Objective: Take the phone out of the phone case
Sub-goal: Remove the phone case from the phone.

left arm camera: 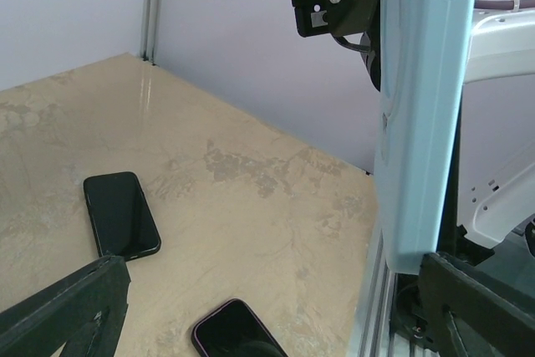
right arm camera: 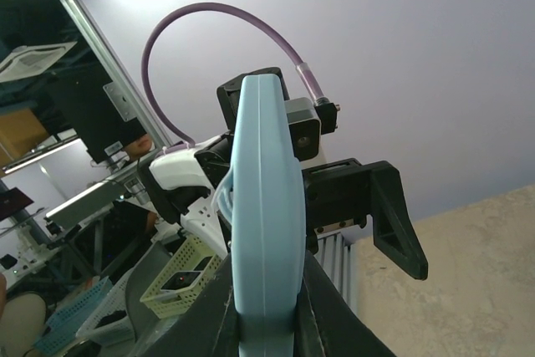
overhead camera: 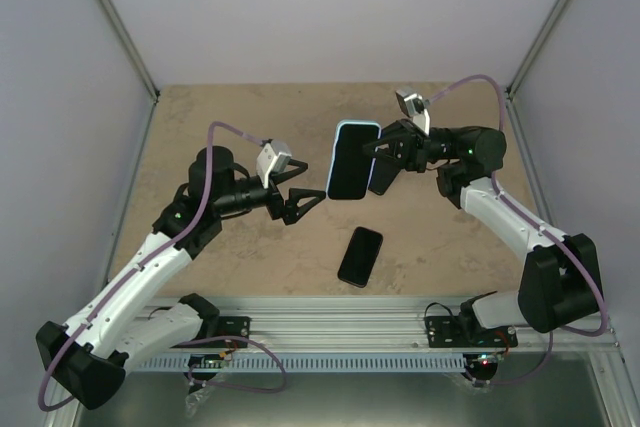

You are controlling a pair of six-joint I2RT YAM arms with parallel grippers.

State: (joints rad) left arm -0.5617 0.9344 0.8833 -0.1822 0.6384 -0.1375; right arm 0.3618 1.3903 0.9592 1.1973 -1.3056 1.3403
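Note:
My right gripper [overhead camera: 385, 152] is shut on a phone in a light-blue case [overhead camera: 352, 160] and holds it upright above the table's middle. A dark face shows inside the case's rim. In the right wrist view the case [right arm camera: 266, 206] stands edge-on between my fingers [right arm camera: 328, 319]. My left gripper [overhead camera: 312, 203] is open and empty, just left of and below the case. In the left wrist view the case [left arm camera: 418, 123] hangs at the right, its lower end at the tip of the right-hand finger.
A bare black phone [overhead camera: 360, 256] lies on the table near the front. The left wrist view shows two phones lying flat, one black [left arm camera: 121, 213] and one purple-edged [left arm camera: 238, 334]. A metal rail [overhead camera: 330, 317] runs along the near edge.

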